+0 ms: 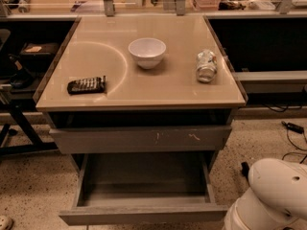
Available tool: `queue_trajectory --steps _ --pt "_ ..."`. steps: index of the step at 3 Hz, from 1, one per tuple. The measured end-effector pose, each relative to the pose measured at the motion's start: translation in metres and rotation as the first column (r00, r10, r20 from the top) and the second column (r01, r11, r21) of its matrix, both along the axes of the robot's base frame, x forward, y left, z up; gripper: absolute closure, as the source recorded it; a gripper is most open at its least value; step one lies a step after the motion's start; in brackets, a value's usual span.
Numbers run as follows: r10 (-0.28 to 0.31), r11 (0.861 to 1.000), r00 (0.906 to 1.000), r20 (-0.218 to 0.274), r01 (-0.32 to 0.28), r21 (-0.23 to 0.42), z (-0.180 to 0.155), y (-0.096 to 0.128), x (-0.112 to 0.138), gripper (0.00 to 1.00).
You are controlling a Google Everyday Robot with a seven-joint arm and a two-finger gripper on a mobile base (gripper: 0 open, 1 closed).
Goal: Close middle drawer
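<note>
Middle drawer (144, 215): one, at 6 o'clock in the view. It is pulled far out from the cabinet, so its plain grey front panel sits near the bottom edge.
Drawer interior: the shallow, dark grey floor and both side walls are visible, and nothing shows inside.
Upper drawer front (120, 139): one, directly at 12 o'clock from the open drawer. It bears pale scratch marks right of its middle, and a dark gap runs between it and the tabletop.
Drawer fronts counted: two in view.
Tabletop (158, 87): one tan, glossy surface above both drawers, with a pale curved arc on its left half.
Bowl (147, 52): one, white and upright, at 12 o'clock from the tabletop's centre.
Can (206, 66): one, at 3 o'clock from the bowl near the right edge. It is lying down and seems to be a crumpled can, though it is hard to tell.
Snack bar: one dark wrapped bar lying flat at 8 o'clock from the bowl, near the front left corner.
Things on top counted: three, all well apart.
Robot arm (273, 195): one white rounded segment at 4 o'clock in the view, just beside the open drawer's right front corner but not touching it.
Gripper: out of frame beyond the lower right, so whether its jaws are apart or together cannot be told.
Cable (292, 127): one dark lead on the speckled floor at 3 o'clock.
</note>
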State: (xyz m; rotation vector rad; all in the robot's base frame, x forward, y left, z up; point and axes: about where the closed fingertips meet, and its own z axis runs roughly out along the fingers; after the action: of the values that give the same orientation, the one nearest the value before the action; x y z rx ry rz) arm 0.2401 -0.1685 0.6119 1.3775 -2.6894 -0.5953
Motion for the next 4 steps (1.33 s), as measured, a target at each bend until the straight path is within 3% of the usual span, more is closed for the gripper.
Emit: queue_trajectory --steps 1,2,4 --pt "0.011 1.0 0.9996 -0.024 -0.01 0.025 -0.014 0.004 -0.007 1.0" --pt "0.002 0.998 0.9977 -0.067 0.002 0.069 -0.066 0.011 -0.018 1.0" --pt "-0.095 0.984 0.9953 -0.017 0.097 0.152 -0.176 0.013 0.023 1.0"
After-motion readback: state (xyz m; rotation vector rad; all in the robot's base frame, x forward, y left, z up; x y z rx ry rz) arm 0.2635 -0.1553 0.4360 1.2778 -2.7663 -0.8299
